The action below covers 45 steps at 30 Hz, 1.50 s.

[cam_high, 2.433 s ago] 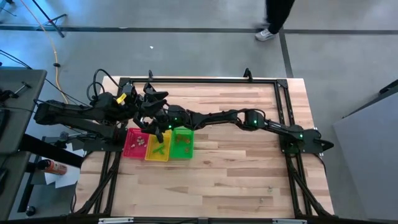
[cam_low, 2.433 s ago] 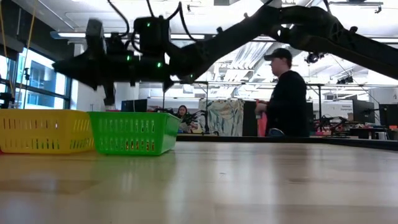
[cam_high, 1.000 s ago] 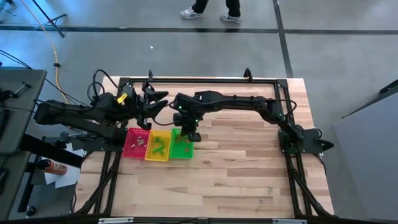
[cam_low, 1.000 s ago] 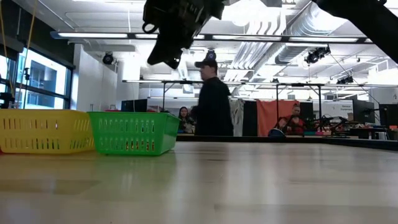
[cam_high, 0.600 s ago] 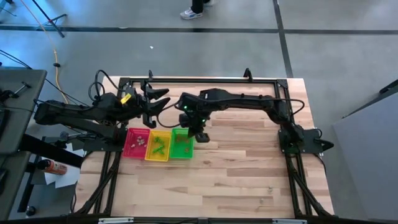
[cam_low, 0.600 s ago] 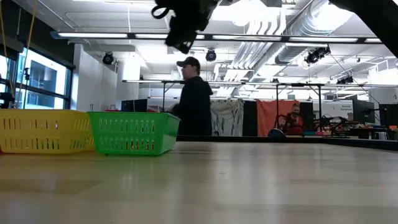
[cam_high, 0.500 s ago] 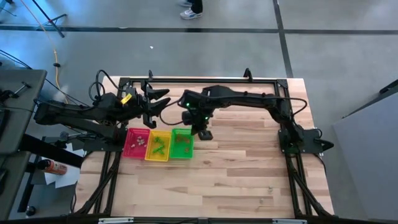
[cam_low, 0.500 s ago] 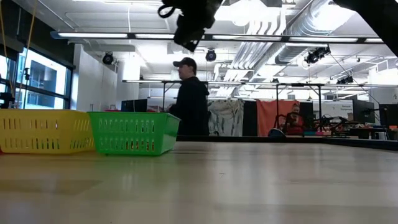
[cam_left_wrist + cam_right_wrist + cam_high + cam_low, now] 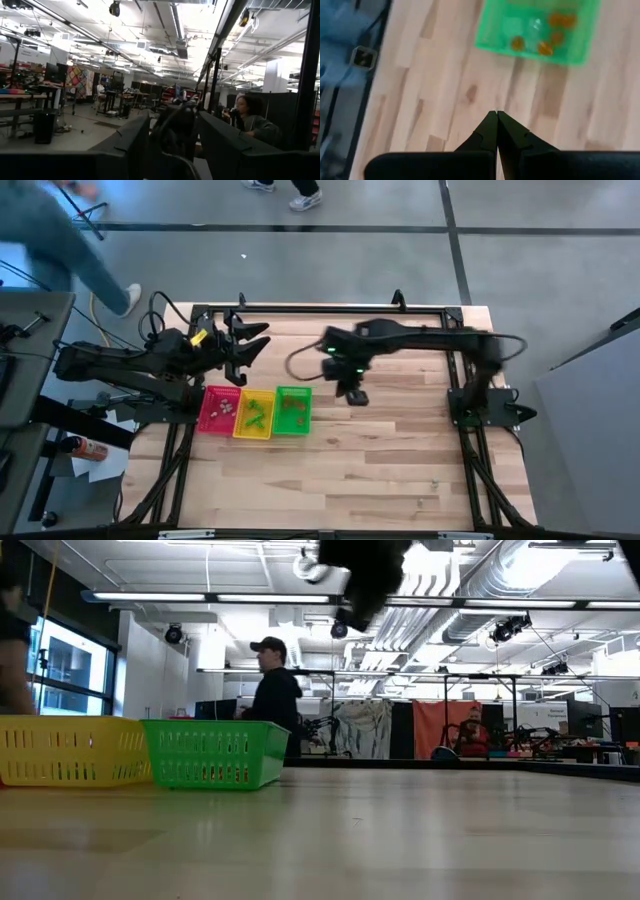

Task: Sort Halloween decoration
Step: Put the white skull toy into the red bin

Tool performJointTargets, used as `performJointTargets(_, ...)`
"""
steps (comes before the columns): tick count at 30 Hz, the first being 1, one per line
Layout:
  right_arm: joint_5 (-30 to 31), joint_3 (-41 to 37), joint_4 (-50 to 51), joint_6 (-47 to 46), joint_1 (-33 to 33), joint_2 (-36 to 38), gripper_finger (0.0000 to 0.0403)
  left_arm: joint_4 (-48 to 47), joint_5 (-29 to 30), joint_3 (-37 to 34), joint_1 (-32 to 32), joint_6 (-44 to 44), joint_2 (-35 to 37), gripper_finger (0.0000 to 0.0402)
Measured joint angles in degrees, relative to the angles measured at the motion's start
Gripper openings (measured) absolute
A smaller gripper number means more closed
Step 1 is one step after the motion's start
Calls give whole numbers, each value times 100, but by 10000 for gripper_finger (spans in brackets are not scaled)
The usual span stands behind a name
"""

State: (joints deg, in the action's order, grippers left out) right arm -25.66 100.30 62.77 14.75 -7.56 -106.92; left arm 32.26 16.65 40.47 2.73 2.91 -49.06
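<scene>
A: What is the biggest thing here?

B: The wooden table (image 9: 380, 450), with both dark arms reaching over it. Near its left side three trays sit in a row, touching: the red tray (image 9: 206, 420), the yellow tray (image 9: 239, 429) and the green tray (image 9: 307, 407).

A: Where are the arms?

B: The right gripper (image 9: 356, 397) hangs over bare wood just beside the green tray, toward the table's middle. In the right wrist view its fingers (image 9: 487, 131) are pressed together with nothing between them. The left gripper (image 9: 252, 343) waits above the table's far left edge, behind the trays; its fingers (image 9: 131, 140) stand spread, holding nothing.

A: And the Halloween decoration?

B: The Halloween decoration (image 9: 546, 34) lies as tiny pieces inside the trays. The right wrist view shows orange and pale ones in the green tray; from above, green ones show in the yellow tray and small ones in the red.

A: Anyone around?

B: A person (image 9: 270, 695) in a cap stands beyond the table.
</scene>
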Motion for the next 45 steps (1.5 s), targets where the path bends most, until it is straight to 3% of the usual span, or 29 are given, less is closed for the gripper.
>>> performJointTargets(8, 807, -3892, -2869, -2191, -3, 3069, 0, -49, -1, 0, -5, -8, 5, 159)
performJointTargets(12, 1301, -5112, -4529, -3107, 135, 4229, 0, -632, -1, 2, -6, -150, -172, 159)
performJointTargets(16, 1765, -5914, -6424, -3704, 269, 4815, 0, -1180, -1, 2, -6, 39, -472, 159)
performJointTargets(19, 2245, -6198, -7639, -3709, 391, 4889, 0, -1314, -7, 2, -6, 277, -775, 159)
performJointTargets(24, 2917, -6144, -8229, -3192, 583, 4681, 0, -1201, -379, 0, -8, 300, -1134, 159)
performJointTargets(45, 2943, -6018, -8232, -2923, 659, 4499, 0, -1111, -627, 0, -8, 455, -1189, 158)
